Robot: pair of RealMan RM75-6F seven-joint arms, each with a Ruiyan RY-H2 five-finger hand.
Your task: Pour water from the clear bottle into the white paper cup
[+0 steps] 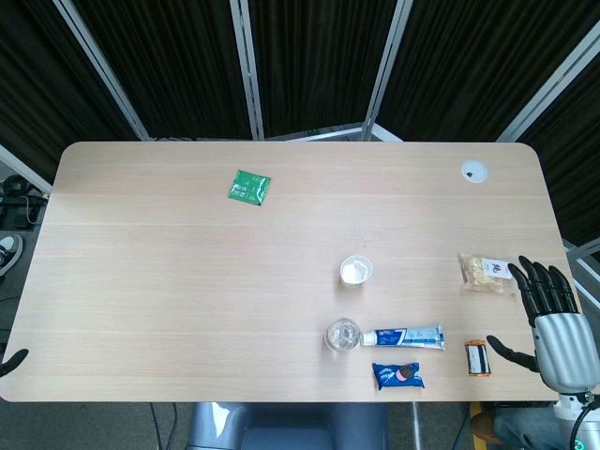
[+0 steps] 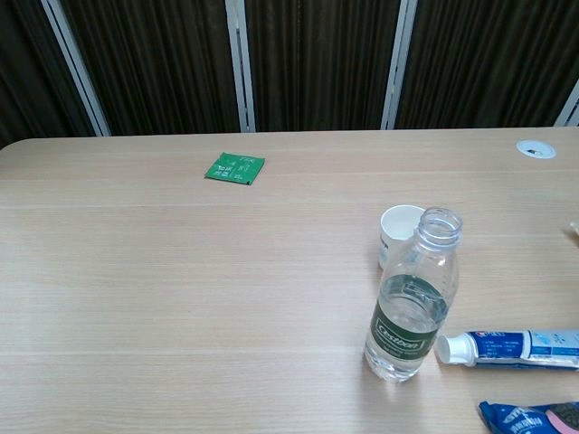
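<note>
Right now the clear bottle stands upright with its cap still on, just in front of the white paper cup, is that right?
Not quite: the clear bottle has no cap; the chest view shows its open neck. It does stand upright, just in front of the white paper cup.

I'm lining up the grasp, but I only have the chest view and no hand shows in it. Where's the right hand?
Observer: The right hand is over the right edge of the table, fingers spread, holding nothing.
Operator: Anything between it and the bottle?
Observer: Yes. An orange pack lies just off the thumb, and past it is the toothpaste, which runs up to the bottle.
Operator: And the other one?
Observer: Of the left hand, only a dark tip shows at the table's near left corner. I can't tell its pose.
</note>
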